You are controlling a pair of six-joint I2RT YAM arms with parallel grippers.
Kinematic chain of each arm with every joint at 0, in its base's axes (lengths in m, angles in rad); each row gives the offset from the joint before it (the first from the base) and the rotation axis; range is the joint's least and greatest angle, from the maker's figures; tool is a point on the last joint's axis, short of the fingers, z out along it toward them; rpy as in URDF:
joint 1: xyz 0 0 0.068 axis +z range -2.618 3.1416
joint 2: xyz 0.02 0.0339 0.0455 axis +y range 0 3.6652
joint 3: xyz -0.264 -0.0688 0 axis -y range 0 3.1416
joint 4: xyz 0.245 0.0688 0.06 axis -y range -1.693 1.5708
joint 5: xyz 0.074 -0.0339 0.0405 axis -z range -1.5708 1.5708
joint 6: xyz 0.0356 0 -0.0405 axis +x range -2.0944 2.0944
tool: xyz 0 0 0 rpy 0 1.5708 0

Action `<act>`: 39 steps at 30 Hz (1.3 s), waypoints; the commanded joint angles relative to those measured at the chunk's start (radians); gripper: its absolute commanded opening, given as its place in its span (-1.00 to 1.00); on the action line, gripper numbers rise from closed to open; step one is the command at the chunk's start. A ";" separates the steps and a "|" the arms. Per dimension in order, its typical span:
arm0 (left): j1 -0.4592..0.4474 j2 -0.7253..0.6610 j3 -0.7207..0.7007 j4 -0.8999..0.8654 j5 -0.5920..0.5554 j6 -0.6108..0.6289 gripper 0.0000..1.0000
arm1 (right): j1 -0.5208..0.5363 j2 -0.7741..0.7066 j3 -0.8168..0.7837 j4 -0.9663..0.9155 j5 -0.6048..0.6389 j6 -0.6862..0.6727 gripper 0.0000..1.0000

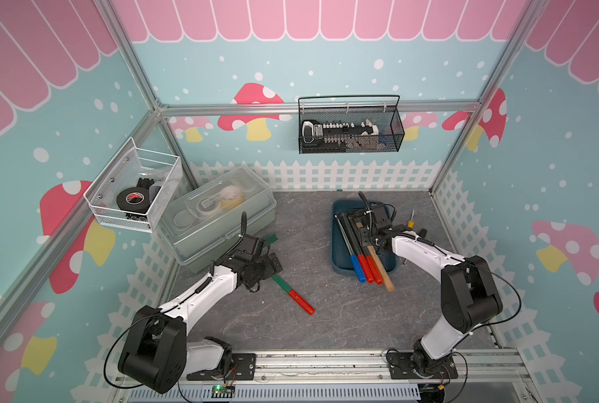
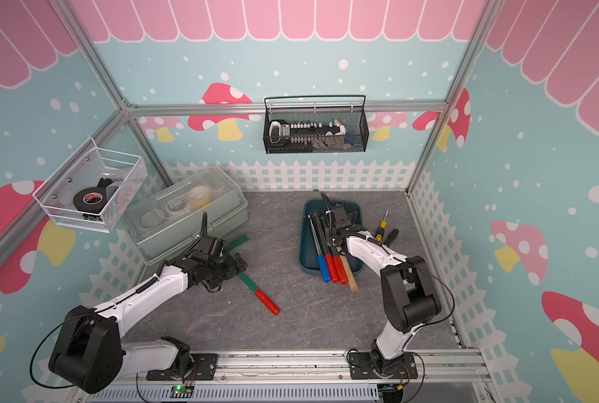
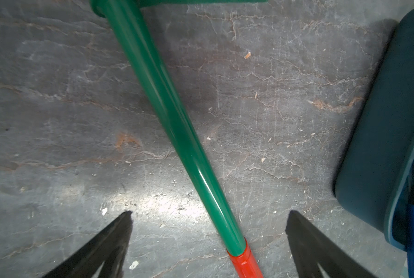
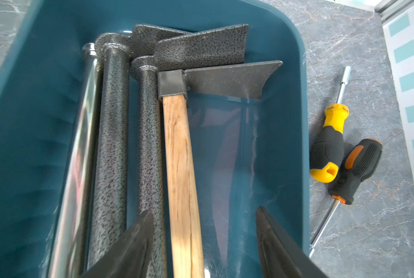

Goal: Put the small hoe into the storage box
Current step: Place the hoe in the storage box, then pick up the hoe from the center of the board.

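The dark teal storage box (image 1: 338, 258) (image 2: 304, 244) sits right of centre and holds several hoes whose handles stick out over its near rim. In the right wrist view, a wooden-handled small hoe (image 4: 179, 156) lies in the storage box (image 4: 280, 48) beside speckled metal ones. My right gripper (image 4: 204, 211) is open, its fingers on either side of the wooden handle without touching it. A green small hoe with a red grip (image 1: 301, 301) (image 3: 177, 125) lies on the table. My left gripper (image 3: 208, 214) (image 1: 270, 265) hangs open above its shaft, holding nothing.
Two screwdrivers (image 4: 328, 142) (image 4: 360, 166) lie on the table right of the box. A clear lidded box (image 1: 217, 216) stands at the back left beside the left arm. A black mesh basket (image 1: 350, 129) and a white wire basket (image 1: 134, 188) hang on the walls.
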 commanded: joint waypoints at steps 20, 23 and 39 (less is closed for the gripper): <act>0.026 -0.061 0.015 -0.015 -0.055 0.017 0.98 | 0.281 -0.158 -0.001 -0.083 -0.017 -0.100 0.36; 0.037 -0.080 0.008 -0.014 -0.064 0.010 0.98 | 0.326 -0.154 -0.001 -0.072 -0.038 -0.081 0.35; 0.080 -0.106 -0.017 -0.027 -0.083 -0.012 0.98 | 0.543 0.020 0.048 -0.010 -0.071 0.008 0.23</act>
